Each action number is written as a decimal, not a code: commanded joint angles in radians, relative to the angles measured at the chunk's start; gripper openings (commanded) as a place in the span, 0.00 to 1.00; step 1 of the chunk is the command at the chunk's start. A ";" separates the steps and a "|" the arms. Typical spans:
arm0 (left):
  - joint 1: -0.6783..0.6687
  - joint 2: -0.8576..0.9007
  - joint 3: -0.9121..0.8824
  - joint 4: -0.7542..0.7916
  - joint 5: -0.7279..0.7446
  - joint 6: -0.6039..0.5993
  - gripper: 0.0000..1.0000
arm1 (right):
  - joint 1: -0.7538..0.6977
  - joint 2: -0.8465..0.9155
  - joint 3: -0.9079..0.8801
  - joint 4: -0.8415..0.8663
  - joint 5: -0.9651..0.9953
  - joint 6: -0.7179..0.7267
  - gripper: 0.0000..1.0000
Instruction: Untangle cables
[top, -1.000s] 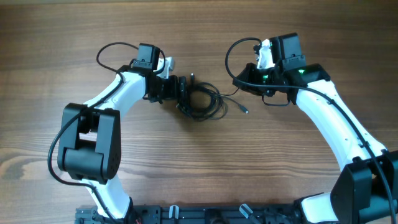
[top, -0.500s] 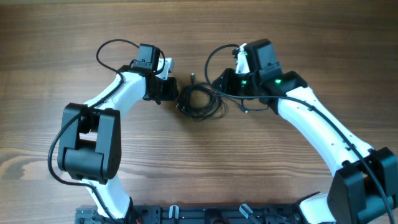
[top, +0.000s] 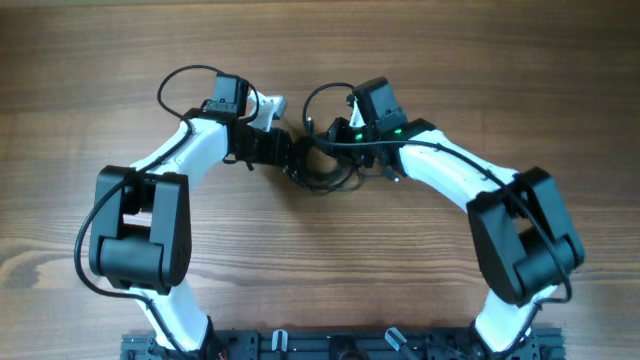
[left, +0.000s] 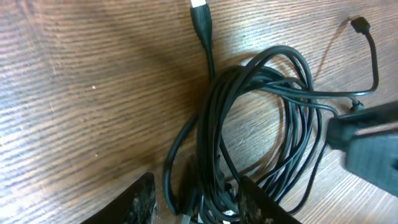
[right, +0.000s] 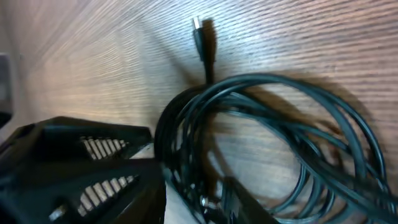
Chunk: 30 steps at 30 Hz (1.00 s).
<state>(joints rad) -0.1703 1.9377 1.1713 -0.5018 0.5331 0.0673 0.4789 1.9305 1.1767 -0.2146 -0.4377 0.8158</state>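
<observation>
We're seeing the tangled bundle of thin black cables (top: 322, 168) lying on the brown wooden tabletop (top: 480, 50), between both arms. Left gripper (left: 196, 202) is straddling several strands, fingers apart, not pinching. Right gripper (top: 338, 140) is hovering at the bundle's right edge (blurry view, can't tell its jaws). One silver-tipped plug (left: 199, 6) is sticking out free.

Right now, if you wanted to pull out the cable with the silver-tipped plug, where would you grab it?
Probably the black plug body just behind the silver tip, coming from above and pinching across it. It sticks out straight from the coil on bare table, while the rest lies buried among overlapping loops.
</observation>
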 joint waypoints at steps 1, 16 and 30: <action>0.000 0.056 -0.009 0.015 -0.023 0.019 0.40 | 0.002 0.039 -0.008 0.035 -0.015 0.032 0.32; 0.000 0.072 -0.009 0.015 -0.108 0.034 0.04 | 0.091 0.118 -0.008 0.152 0.132 0.180 0.34; 0.000 0.072 -0.009 0.014 -0.052 0.034 0.04 | 0.138 0.245 -0.008 0.296 0.265 0.205 0.22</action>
<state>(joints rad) -0.1719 1.9842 1.1717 -0.4744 0.5133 0.0738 0.5911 2.1036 1.1744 0.1013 -0.2348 1.0283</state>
